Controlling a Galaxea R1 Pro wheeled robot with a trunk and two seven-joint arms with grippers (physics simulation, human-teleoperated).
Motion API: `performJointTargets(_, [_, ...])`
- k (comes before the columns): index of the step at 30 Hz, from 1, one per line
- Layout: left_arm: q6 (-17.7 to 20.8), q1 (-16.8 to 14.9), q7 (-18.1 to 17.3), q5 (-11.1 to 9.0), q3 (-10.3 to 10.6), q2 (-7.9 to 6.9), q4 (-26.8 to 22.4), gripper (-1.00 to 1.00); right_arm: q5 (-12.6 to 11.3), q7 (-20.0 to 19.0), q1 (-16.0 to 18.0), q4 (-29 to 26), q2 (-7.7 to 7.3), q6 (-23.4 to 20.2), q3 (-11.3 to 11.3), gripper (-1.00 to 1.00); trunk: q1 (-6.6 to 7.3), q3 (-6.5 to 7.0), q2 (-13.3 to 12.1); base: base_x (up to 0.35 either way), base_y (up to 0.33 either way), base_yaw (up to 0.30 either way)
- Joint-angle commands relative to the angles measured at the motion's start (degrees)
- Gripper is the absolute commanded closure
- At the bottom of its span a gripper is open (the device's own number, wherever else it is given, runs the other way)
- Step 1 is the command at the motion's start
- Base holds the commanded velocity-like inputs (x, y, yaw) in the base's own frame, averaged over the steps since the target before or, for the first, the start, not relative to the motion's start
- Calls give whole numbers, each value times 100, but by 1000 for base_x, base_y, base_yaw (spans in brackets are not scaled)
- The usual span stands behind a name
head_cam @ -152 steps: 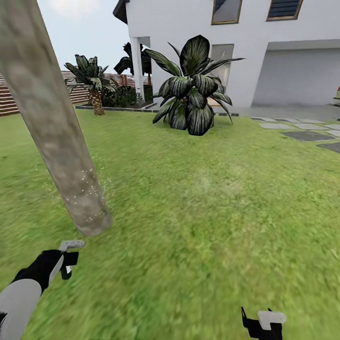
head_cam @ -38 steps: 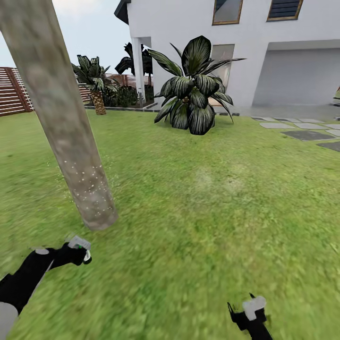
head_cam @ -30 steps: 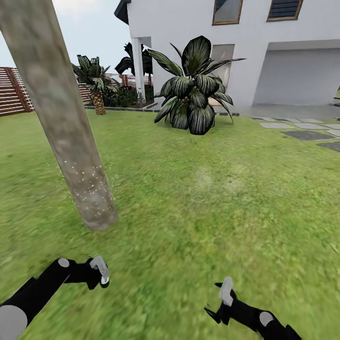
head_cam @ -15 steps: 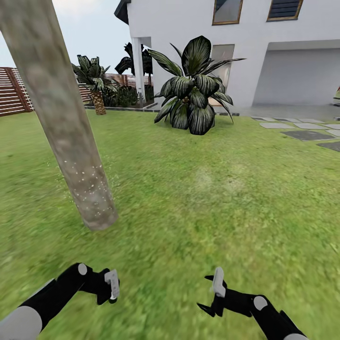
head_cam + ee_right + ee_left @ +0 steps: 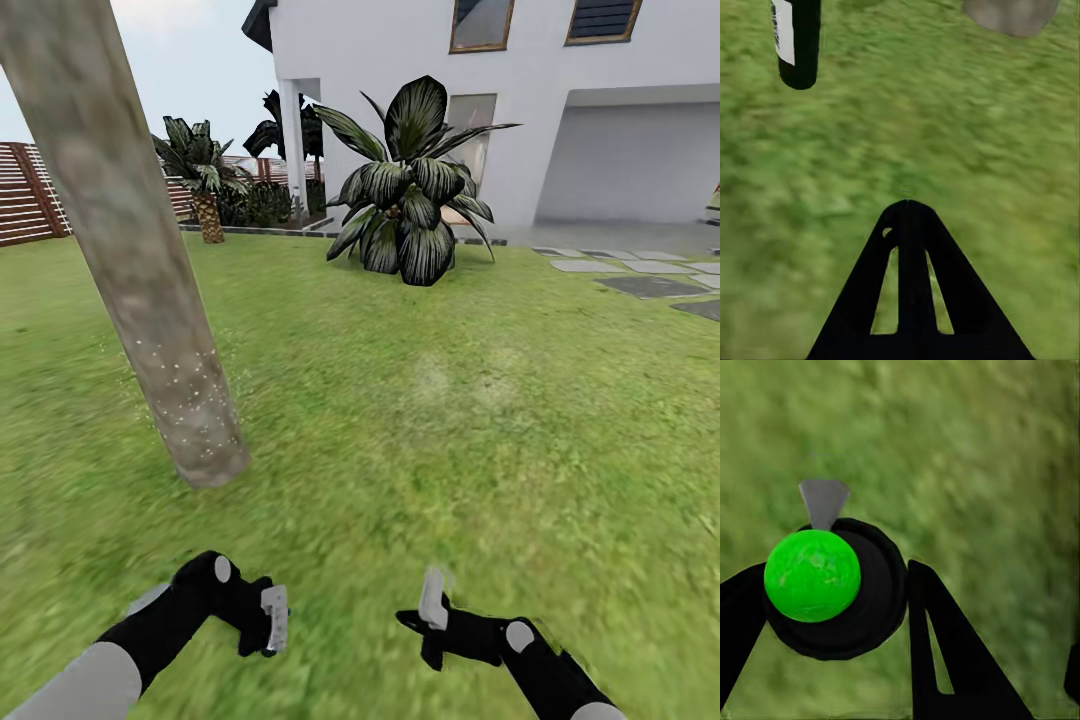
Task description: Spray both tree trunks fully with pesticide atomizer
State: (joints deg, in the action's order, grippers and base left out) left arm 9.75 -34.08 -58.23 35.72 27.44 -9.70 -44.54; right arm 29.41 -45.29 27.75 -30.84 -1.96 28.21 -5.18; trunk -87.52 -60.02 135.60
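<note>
Right, my left gripper (image 5: 262,628) sits low over the blurry green lawn (image 5: 450,420), and its two black fingers are clamped on either side of the small dark round-bodied pesticide atomizer (image 5: 832,585). In the left wrist view I look at the sprayer end-on: a round black outline with a bright green ball on it, so its long axis runs roughly towards that camera. A small grey wedge-shaped nozzle (image 5: 823,499) sticks out sideways from the body, over the grass. In the right wrist view the same sprayer shows as a dark cylinder (image 5: 795,37) with a pale label running along its length. Its rounded end hangs clear above the grass. I cannot tell from these views whether the nozzle faces the tree.

My right gripper (image 5: 430,612) hangs near the left one, a little apart from it. In its wrist view its black fingers look pressed together into one wedge, with nothing between them.

The thick mottled grey-brown tree trunk (image 5: 150,300) rises ahead of the left arm, leaning in the head view, with fine pale specks (image 5: 190,400) over its lower part. Further off stand a dark broad-leaved shrub (image 5: 410,200), a white house (image 5: 520,110) and a brown slatted fence (image 5: 25,195).
</note>
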Motion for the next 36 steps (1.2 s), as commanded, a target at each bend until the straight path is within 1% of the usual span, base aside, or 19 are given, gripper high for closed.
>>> performJointTargets(1, [62, -4, -30, 17, 20, 145, -20, 100, 38, 12, 4, -19, 72, 18, -17, 100, 1, -5, 2, 0, 0, 0])
performJointTargets(2, [66, -3, -30, 43, 22, 211, -20, 100, 38, 11, 8, -26, 126, 18, -18, 100, 1, -5, 2, 0, 0, 0])
performJointTargets(4, [70, -3, -31, 118, 18, 293, -20, 100, 38, 11, 10, -30, 236, 18, -18, 100, 1, -5, 2, 0, 0, 0])
performJointTargets(6, [71, 3, -31, 193, 21, 418, -18, 100, 44, 11, 11, -28, 362, 18, -21, 100, 1, -5, 2, 0, 0, 0])
performJointTargets(8, [71, 5, -30, 276, 13, 486, -19, 100, 41, 11, 11, -28, 418, 18, -19, 100, 1, -5, 2, 0, 0, 0])
performJointTargets(10, [71, 6, -24, 315, 8, 530, -20, 100, 39, 11, 11, -28, 476, 18, -19, 100, 1, -5, 2, 0, 0, 0])
performJointTargets(13, [64, 6, -22, 328, 13, 605, -20, 100, 39, 11, 11, -28, 544, 18, -25, 100, 1, -5, 2, 0, 0, 0])
performJointTargets(15, [68, 6, -22, 335, 15, 705, -20, 100, 39, 11, 11, -28, 591, 18, -26, 100, 1, -5, 2, 0, 0, 0])
performJointTargets(18, [66, 6, -20, 329, 15, 760, -21, 100, 39, 11, 11, -28, 606, 18, -30, 100, 1, -5, 2, 0, 0, 0])
performJointTargets(19, [69, 6, -17, 334, 15, 802, -21, 100, 39, 11, 11, -28, 608, 18, -105, 100, 1, -5, 2, 0, 0, 0])
performJointTargets(21, [71, 6, -14, 344, 21, 907, -20, 100, 34, 12, 11, -33, 609, 18, -383, 100, 1, -5, 2, 0, 0, 0])
performJointTargets(22, [71, 6, -13, 346, 23, 938, -20, 100, 32, 15, 11, -34, 609, 18, -479, 100, 1, -5, 2, 0, 0, 0])
performJointTargets(24, [71, 6, -13, 347, 22, 962, -20, 100, 30, 19, 11, -36, 609, 18, -554, 100, 1, -5, 2, 0, 0, 0])
performJointTargets(28, [71, 6, -13, 348, 31, 954, -18, 100, 30, 20, 11, -44, 609, 18, -578, 100, 1, -5, 2, 0, 0, 0])
performJointTargets(32, [63, 18, -13, 341, 18, 868, -5, 100, 30, 20, 11, -45, 609, 18, -580, 100, 1, -5, 2, 0, 0, 0])
performJointTargets(34, [56, 35, -13, 351, 16, 852, 79, 100, 30, 20, 11, -63, 609, 18, -580, 100, 1, -5, 2, 0, 0, 0])
performJointTargets(35, [55, 38, -13, 403, 16, 851, 148, 100, 30, 20, 11, -83, 609, 18, -580, 100, 1, -5, 2, 0, 0, 0])
performJointTargets(36, [47, 40, -13, 524, 16, 855, 198, 100, 30, 20, 11, -95, 609, 18, -580, 100, 1, -5, 2, 0, 0, 0])
